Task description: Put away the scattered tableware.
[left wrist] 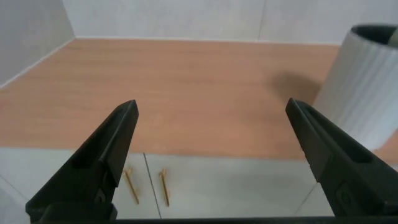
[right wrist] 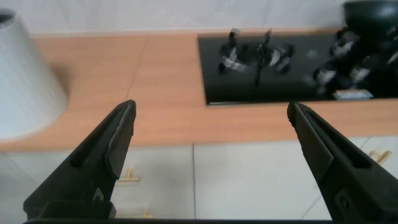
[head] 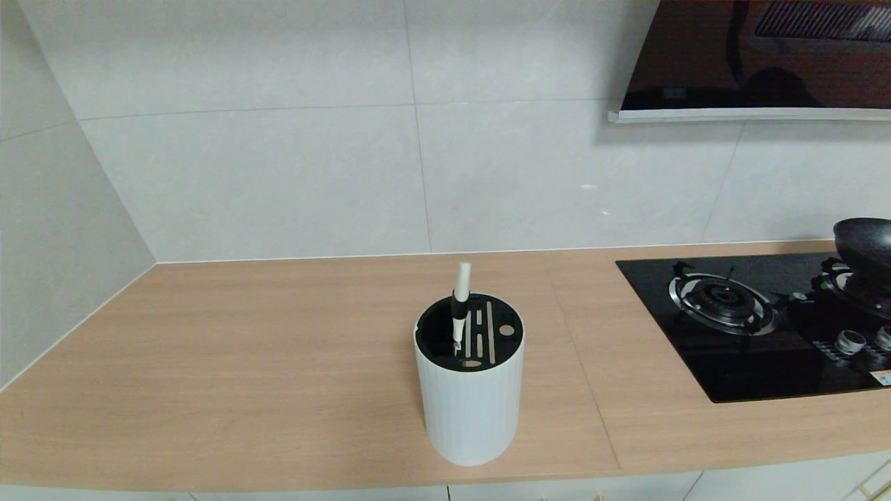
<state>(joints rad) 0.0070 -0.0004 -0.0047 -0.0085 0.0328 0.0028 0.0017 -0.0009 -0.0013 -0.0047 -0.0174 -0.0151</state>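
The left tool point(left wrist: 211, 107) and right tool point(right wrist: 210, 107) gaped wide, empty; a careless reach might topple the holder point(head: 470, 396) near the worktop point(head: 243, 362) edge.

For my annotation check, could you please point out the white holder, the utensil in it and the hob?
white holder point(head: 473, 410), head view, ribbed side wall
utensil point(head: 462, 282), head view, white handle
hob point(head: 759, 365), head view, bare black glass

The left gripper point(left wrist: 211, 109) and the right gripper point(right wrist: 211, 107) each hold their two dark fingers spread wide apart with nothing between them, both seemingly aimed forward and roughly level, judging by the wrist views.
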